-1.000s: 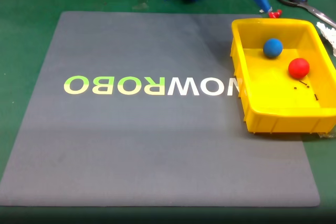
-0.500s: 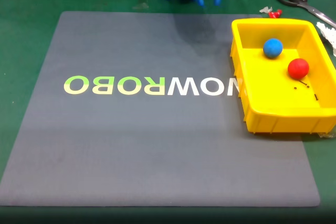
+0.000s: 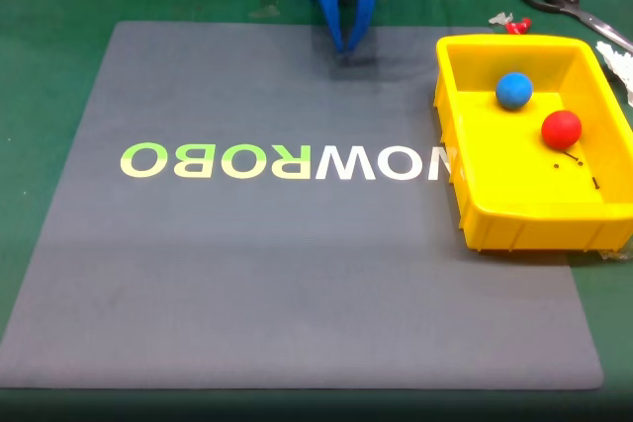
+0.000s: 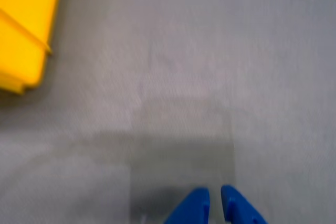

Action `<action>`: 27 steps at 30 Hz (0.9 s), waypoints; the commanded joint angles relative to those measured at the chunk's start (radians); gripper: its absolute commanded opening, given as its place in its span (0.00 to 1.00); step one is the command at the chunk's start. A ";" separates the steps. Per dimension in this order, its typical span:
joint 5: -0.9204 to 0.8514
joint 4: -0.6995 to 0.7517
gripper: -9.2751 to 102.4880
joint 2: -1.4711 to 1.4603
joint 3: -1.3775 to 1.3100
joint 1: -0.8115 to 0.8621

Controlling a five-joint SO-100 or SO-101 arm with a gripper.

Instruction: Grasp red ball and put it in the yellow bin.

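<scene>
The red ball [image 3: 561, 128] lies inside the yellow bin [image 3: 473, 190] at the right of the grey mat, close to a blue ball [image 3: 513, 90]. My blue gripper [image 3: 345, 44] hangs at the mat's far edge, well left of the bin, with its fingers together and nothing between them. In the wrist view the gripper [image 4: 214, 203] points down at bare mat, its tips nearly touching, and a corner of the yellow bin [image 4: 23, 30] sits at the upper left.
A grey mat [image 3: 247, 274] with the letters NOWROBO covers most of the green table. Scissors [image 3: 564, 2] and small red and white bits [image 3: 509, 22] lie behind the bin. Free mat stretches left of the bin and toward the front.
The arm has swung left, away from above the bin's far edge, to the mat's far middle and come lower. Both balls stay in the bin.
</scene>
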 commanded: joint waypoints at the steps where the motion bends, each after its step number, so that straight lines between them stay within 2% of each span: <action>1: 0.008 0.000 0.08 0.012 0.054 0.009; 15: -0.028 0.207 0.08 0.014 0.055 0.012; 27: -0.029 0.238 0.08 0.014 0.057 0.003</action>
